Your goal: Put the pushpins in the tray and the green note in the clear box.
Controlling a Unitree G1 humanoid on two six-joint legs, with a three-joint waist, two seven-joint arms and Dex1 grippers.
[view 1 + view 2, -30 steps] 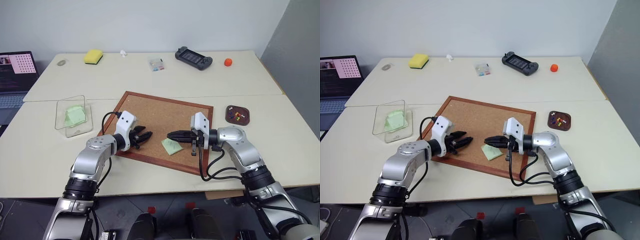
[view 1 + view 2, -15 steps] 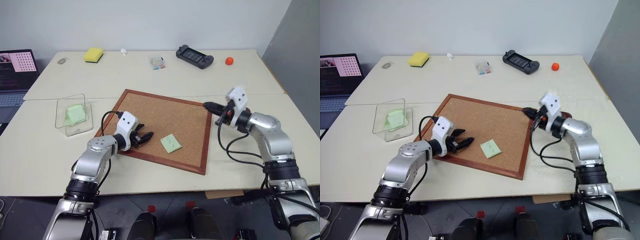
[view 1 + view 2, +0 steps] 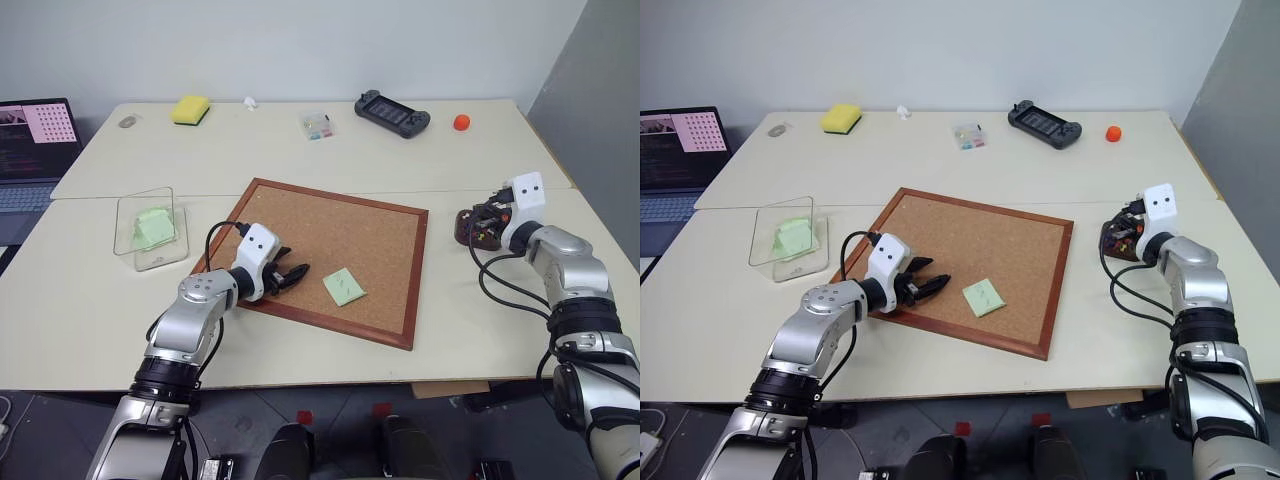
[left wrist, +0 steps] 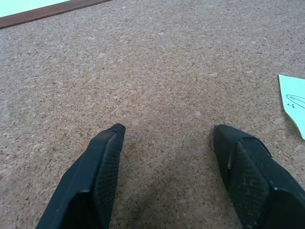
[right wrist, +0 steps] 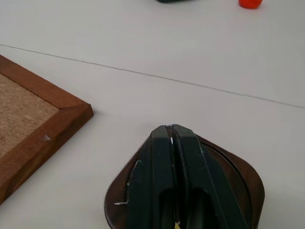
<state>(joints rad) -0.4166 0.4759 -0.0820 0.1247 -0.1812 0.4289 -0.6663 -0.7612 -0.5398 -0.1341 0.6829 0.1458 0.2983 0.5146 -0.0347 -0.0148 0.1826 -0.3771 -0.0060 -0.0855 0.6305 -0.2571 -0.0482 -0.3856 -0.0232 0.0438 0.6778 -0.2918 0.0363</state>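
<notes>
Jaws: right gripper pressed together over tray, possibly pinching a pin; left gripper spread beside green note. Risk: crumpling thin paper, missing tray.

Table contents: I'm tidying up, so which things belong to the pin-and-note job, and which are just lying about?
Job:
green note on the corkboard
tray with pushpins
clear box

Lying about:
yellow sponge
small clear case
game controller
orange ball
laptop
</notes>
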